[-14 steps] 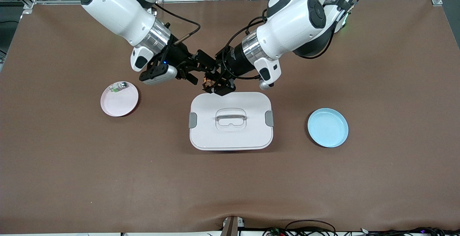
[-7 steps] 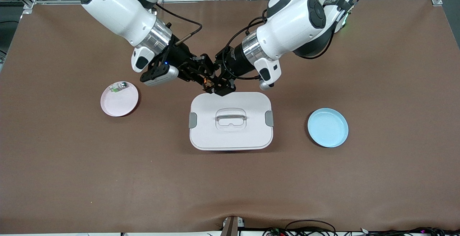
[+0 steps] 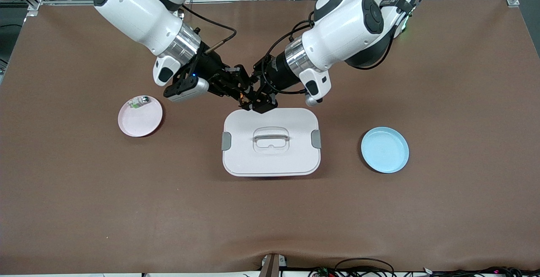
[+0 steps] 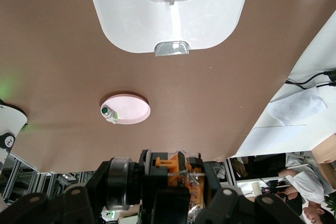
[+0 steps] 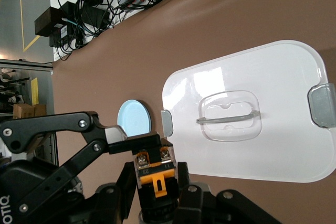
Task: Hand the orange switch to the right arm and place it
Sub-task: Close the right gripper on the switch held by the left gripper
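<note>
Both end effectors meet in the air just above the white lidded box's [image 3: 271,142] edge nearest the robot bases, with the orange switch [image 3: 243,96] between them. The left end effector [image 3: 256,100] is clenched on the switch. The right end effector [image 3: 240,93] brackets it, and its fingers have closed on it.

To hand over well, the right arm should likely hold firm on the switch's free faces before the left lets go, and neither wrist should twist while both grip. The pink plate [image 3: 140,116], carrying a small whitish-green piece [image 3: 139,101], lies toward the right arm's end of the tabletop; the blue plate [image 3: 384,149] lies toward the left arm's.

The only writing visible is a partial "OTIQ" [image 5: 9,206] on the right end effector's body.
</note>
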Tool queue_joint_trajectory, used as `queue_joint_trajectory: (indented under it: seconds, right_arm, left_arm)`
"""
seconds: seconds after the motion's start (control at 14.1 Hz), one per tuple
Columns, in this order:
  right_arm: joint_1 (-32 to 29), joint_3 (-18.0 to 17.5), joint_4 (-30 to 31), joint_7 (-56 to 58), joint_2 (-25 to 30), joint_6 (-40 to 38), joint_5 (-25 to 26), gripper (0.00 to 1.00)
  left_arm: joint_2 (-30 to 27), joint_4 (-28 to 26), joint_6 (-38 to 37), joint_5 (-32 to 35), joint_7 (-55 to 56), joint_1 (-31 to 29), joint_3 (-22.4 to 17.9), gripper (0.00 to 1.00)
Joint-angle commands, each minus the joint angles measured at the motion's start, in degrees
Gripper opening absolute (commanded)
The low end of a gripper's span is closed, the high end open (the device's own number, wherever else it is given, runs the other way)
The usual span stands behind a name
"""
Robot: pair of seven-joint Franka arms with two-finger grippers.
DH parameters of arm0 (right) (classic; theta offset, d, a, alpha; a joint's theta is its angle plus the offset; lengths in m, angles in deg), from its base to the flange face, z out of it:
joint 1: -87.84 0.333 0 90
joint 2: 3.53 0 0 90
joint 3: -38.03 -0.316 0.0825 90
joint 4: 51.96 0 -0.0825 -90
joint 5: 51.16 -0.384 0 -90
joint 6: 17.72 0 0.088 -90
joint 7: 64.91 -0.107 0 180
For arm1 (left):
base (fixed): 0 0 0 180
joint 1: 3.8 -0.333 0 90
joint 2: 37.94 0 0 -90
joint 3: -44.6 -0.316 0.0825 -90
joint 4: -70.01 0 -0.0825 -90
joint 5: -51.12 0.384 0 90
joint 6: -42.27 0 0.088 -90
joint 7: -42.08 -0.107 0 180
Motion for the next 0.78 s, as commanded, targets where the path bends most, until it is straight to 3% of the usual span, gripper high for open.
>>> queue_joint_trajectory:
  seconds: [0.0, 0.07, 0.14, 0.21, 0.71]
  right_arm:
    - [0.90, 0.47, -1.48, -1.63, -0.84, -0.48, -0.33, 0.00]
    - [0.90, 0.47, -1.48, -1.63, -0.84, -0.65, -0.33, 0.00]
    - [0.90, 0.47, -1.57, -1.71, -0.75, -0.83, -0.33, 0.00]
    - [0.90, 0.47, -1.48, -1.72, -0.75, -0.83, -0.33, 0.00]
    - [-0.07, 0.82, -1.57, 0.64, -0.75, -2.93, 2.03, 0.00]
  left_arm:
    - [0.29, 0.82, 0.56, 2.12, 0.89, 0.59, 0.06, 0.49]
    - [0.29, 0.91, 0.56, 2.12, 0.80, 0.59, 0.06, 0.57]
    - [0.29, 0.91, 0.56, 2.12, 0.71, 0.59, 0.06, 0.84]
    - [0.29, 0.91, 0.56, 2.12, 0.88, 0.59, 0.06, 1.00]
    - [0.20, 0.83, 0.56, 3.26, -0.51, 0.24, 0.06, 1.00]
